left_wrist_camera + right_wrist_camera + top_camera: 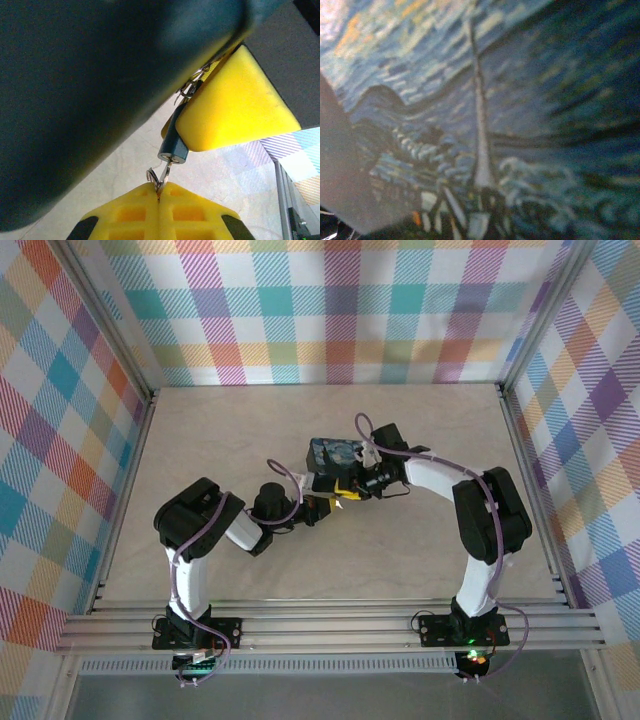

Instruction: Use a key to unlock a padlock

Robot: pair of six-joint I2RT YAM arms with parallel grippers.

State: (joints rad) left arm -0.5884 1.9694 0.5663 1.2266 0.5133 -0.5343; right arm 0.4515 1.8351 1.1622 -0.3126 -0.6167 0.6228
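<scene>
At the tin's [328, 451] edge, left gripper [159, 194] pinches key [161, 178] at padlock [173, 149]; right gripper [350, 490] unclear.

Blue padlock [172, 146], yellow left claw [159, 194], swirly blue night-sky tin [530, 100], pastel plaid walls [330, 300]

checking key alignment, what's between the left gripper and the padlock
The key, pinched in the shut left gripper, spans that gap, its tip at the padlock's end face, seen in the left wrist view.

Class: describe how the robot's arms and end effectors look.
The left arm and right arm have white links, black joints and bases, each trailed by a lilac cable. The left end effector has blocky yellow fingers with recessed grid pockets.
</scene>
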